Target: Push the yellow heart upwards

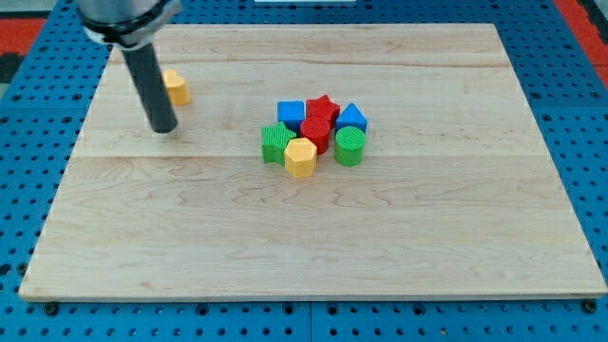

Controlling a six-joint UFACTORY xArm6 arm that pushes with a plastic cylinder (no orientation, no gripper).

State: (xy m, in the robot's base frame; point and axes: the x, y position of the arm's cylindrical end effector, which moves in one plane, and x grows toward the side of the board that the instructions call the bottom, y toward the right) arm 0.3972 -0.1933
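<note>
**Tip moving just below the yellow heart, push up not yet made**

Yellow heart [175, 87] sits near the desk's [313, 237] top-left corner, partly hidden behind the rod; well apart from the cluster in the desk's middle; my tip [164, 129] is moving just below and slightly to the view's left of the heart, contact cannot be told from this view; no jaws on this rig, just a bare rod, so nothing to release or clench.

Cluster, not part of the task: blue block [291, 112], red star [324, 106], blue block on the right [352, 117], red block [316, 131], green block [276, 143], green cylinder [350, 146], yellow hexagon block [300, 157]; all packed touching or nearly so.

Step in hand, as I judge it: line up under the heart, then drive toward the top edge; tip looks a bit left of the heart's centre, so shift right first, else the heart likely spins or slips off to the right; little desk left above it, keep the stroke short; risk is pushing it over the top edge.
</note>
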